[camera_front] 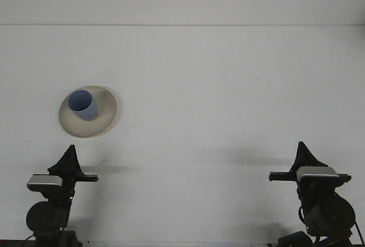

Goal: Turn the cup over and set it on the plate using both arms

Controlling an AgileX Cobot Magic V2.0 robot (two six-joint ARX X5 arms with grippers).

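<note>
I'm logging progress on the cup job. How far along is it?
It looks finished. The blue cup sits on the plate at the table's left side, mouth up. Nothing is in hand: the left gripper and right gripper are both held above the table at the near edge, well apart from the plate and carrying nothing. No step looks left.
</note>
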